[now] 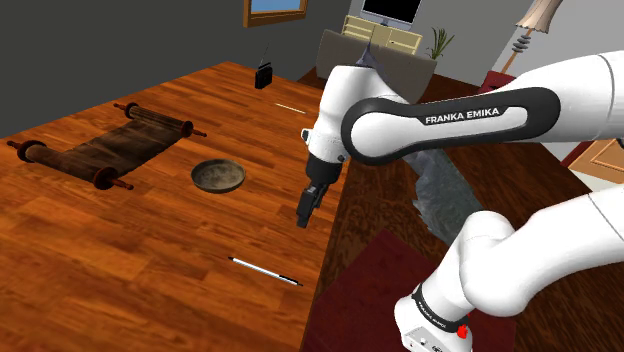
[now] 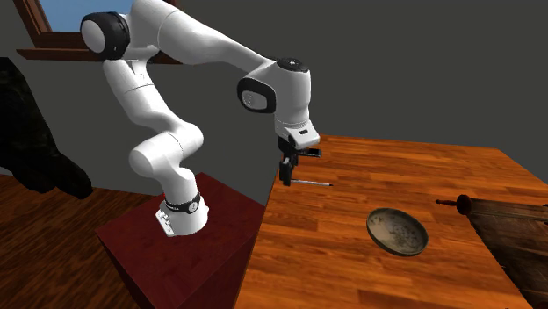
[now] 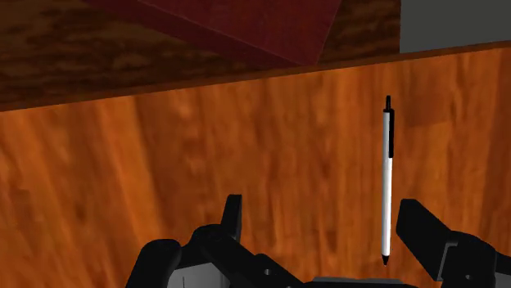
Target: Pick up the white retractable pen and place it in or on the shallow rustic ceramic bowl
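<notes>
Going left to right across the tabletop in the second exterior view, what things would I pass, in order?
pen → shallow bowl → dark scroll on its rollers

The scroll [image 2: 518, 230], well beyond the pincer [image 2: 285, 179], is cut off by the second exterior view's edge. A small dark object [image 1: 263, 75] far past the pincer cannot be identified. The fingers' [image 3: 232, 219] bases run off the wrist view's edge.
</notes>
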